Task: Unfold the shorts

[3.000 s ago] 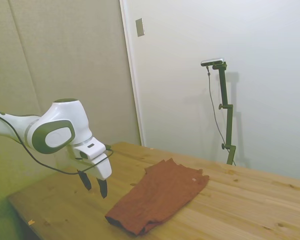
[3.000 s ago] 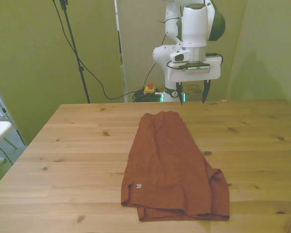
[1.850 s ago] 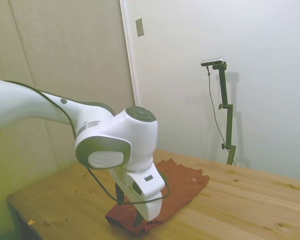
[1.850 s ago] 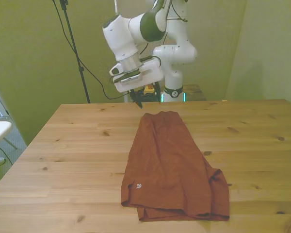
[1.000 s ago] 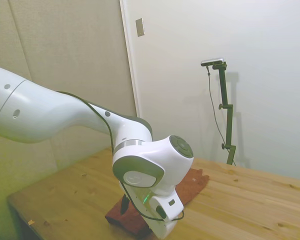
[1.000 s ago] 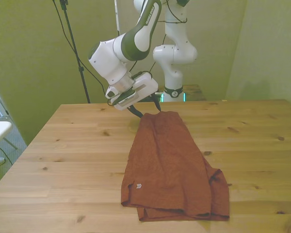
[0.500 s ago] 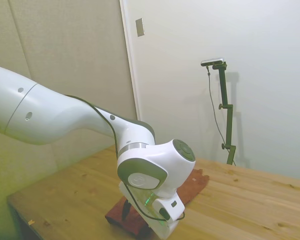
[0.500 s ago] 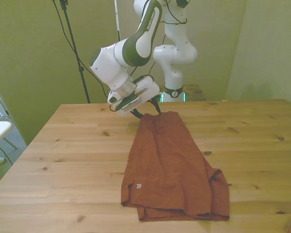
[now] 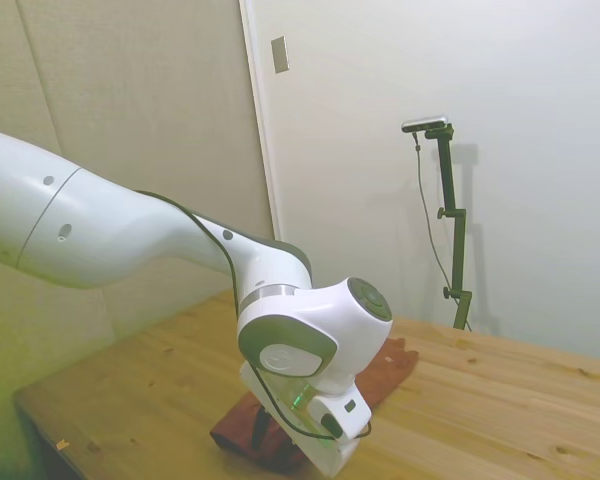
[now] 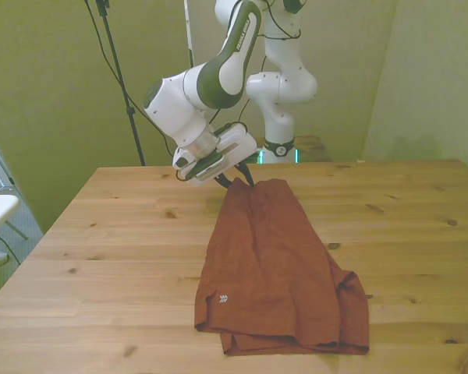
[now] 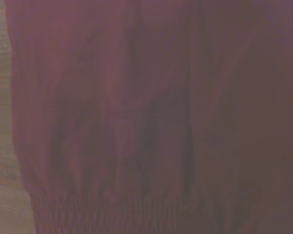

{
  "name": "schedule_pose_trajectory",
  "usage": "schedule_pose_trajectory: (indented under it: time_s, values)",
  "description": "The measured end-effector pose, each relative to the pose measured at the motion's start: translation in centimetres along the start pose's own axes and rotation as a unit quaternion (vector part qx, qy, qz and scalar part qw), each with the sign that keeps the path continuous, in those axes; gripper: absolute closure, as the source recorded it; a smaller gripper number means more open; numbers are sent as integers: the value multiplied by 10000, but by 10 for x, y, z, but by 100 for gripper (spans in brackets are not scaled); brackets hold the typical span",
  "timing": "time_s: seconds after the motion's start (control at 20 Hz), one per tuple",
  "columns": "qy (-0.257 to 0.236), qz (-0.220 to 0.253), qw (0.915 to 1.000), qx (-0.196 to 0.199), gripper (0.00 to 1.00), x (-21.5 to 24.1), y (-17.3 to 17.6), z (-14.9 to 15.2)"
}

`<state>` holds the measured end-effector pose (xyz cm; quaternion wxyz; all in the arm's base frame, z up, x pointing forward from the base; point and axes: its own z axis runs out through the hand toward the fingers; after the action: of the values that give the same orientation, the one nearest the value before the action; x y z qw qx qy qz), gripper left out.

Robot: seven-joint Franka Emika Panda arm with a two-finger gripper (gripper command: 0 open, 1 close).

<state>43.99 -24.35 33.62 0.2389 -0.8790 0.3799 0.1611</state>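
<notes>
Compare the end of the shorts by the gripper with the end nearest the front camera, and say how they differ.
The shorts differ end to end. The far end, under the gripper, is narrow, while the near end spreads wider. The far end is creased between the gripper's fingers; the near end is bunched, with a layer doubled under along its hem. Only the near end shows a small white logo. Both ends rest on the table in the same rust-red cloth.

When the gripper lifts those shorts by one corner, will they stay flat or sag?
The shorts will probably sag and drape: they lie limp and wrinkled, folded over themselves on the table. They look thin and light, so lifting should be easy. The gathered band in the wrist view may give the gripper a thicker hold.
</notes>
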Motion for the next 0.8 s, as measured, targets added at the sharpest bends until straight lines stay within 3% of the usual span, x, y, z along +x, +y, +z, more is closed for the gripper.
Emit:
schedule_pose_trajectory:
  time_s: [0.45, 0.8]
  values:
    - [25, -45, 10000, -2, 100, -2, -5, -2]
    - [207, -408, 9989, -136, 100, -35, -56, -14]
